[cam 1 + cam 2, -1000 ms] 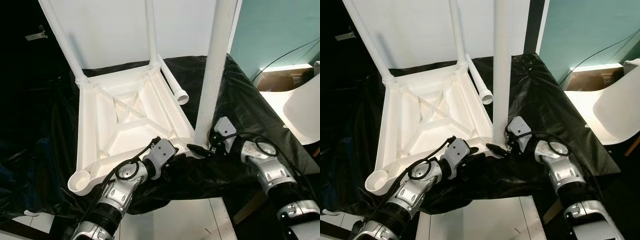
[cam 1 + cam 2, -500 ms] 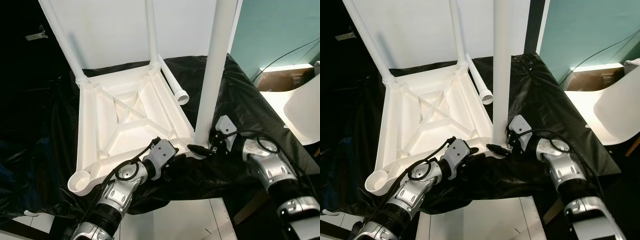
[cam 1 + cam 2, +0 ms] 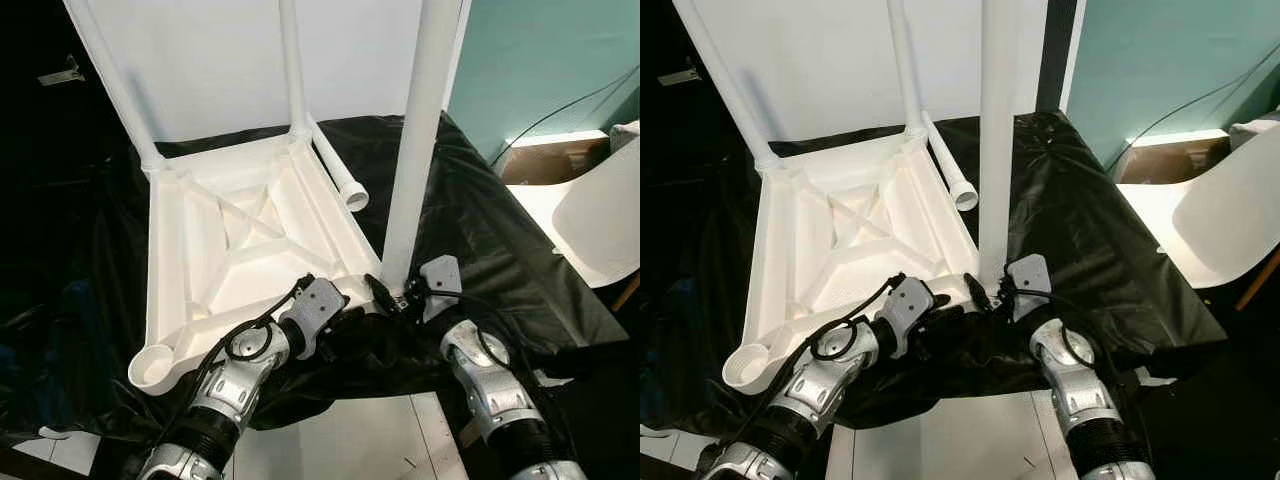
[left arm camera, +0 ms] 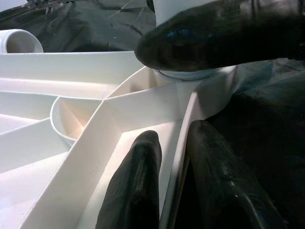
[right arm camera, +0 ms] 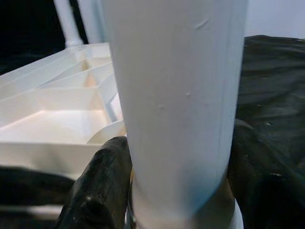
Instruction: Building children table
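The right gripper (image 3: 392, 298) is clamped round the foot of the upright table leg (image 3: 412, 160), just above its corner socket. The left gripper (image 4: 178, 191) pinches the rim of the upside-down white tabletop (image 3: 215, 250) beside that corner, one finger either side of the wall. Two more legs stand at the far corners, a loose leg (image 3: 338, 172) lies on the black sheet (image 3: 480, 230), and the near-left socket (image 3: 152, 364) sits vacant. To seat this one properly, I'd keep it plumb and screw it into the socket while the other gripper steadies the top.
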`<state>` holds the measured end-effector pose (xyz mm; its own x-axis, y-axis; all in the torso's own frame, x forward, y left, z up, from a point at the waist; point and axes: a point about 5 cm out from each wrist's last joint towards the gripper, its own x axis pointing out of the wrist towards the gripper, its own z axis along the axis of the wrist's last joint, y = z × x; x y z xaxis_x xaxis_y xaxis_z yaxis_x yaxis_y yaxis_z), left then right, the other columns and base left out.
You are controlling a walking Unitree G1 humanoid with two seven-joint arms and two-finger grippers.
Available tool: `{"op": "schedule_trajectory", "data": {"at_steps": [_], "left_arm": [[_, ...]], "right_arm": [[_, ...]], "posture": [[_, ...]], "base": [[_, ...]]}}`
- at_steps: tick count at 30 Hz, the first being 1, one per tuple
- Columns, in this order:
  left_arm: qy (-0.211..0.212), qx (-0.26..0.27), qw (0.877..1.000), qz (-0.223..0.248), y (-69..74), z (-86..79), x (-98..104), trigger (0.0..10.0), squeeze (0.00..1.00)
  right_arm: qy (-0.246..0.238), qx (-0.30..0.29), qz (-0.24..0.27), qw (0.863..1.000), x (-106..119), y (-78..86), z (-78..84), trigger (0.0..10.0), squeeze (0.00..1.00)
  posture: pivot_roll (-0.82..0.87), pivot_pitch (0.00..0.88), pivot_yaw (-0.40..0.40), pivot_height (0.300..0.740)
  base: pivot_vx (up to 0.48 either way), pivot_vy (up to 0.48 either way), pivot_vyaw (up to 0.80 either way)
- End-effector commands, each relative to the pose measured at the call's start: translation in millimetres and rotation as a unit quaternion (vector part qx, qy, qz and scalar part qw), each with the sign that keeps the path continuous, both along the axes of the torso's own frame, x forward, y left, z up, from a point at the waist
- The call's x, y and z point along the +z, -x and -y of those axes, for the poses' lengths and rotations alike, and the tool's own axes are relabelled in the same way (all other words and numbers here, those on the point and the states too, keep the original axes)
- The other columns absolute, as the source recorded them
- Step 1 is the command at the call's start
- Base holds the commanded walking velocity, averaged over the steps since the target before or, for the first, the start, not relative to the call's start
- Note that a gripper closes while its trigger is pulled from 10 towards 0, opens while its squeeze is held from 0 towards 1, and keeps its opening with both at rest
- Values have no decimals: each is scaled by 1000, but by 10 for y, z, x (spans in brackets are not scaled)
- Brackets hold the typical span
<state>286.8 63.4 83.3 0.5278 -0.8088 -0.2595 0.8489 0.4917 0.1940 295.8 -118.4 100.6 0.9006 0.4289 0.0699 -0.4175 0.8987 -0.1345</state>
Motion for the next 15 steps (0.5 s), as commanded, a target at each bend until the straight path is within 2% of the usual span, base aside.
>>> {"op": "schedule_trajectory", "data": {"at_steps": [1,2,3,4,10,11,15], "left_arm": [[-46,-23,996,-67,176,0,-321,10000,0],[-46,-23,996,-67,174,8,-316,10000,0],[-45,-24,996,-67,173,12,-314,10000,0],[-45,-24,996,-66,173,13,-313,10000,0],[-46,-22,996,-68,183,-5,-323,10000,0],[-46,-22,996,-68,186,-7,-326,10000,0],[-46,-23,996,-68,186,-1,-326,10000,0]], "right_arm": [[1,-6,-23,1000,-71,5,-37,4275,0],[8,-11,-21,1000,-65,-6,-39,10000,0],[16,-15,-16,1000,-50,-13,-30,10000,0],[21,-18,-12,1000,-40,-18,-22,10000,1000],[40,17,4,999,40,-43,11,10000,1000],[46,32,6,998,68,-64,29,10000,0],[79,79,20,993,162,-135,94,10000,0]], "posture": [[-73,0,48,740],[-73,0,48,740],[-73,0,47,740],[-73,0,47,740],[-72,0,46,740],[-73,0,46,740],[-73,0,47,740]], "base": [[0,0,0],[0,0,0],[0,0,0],[0,0,0],[0,0,0],[0,0,0],[0,0,0]]}}
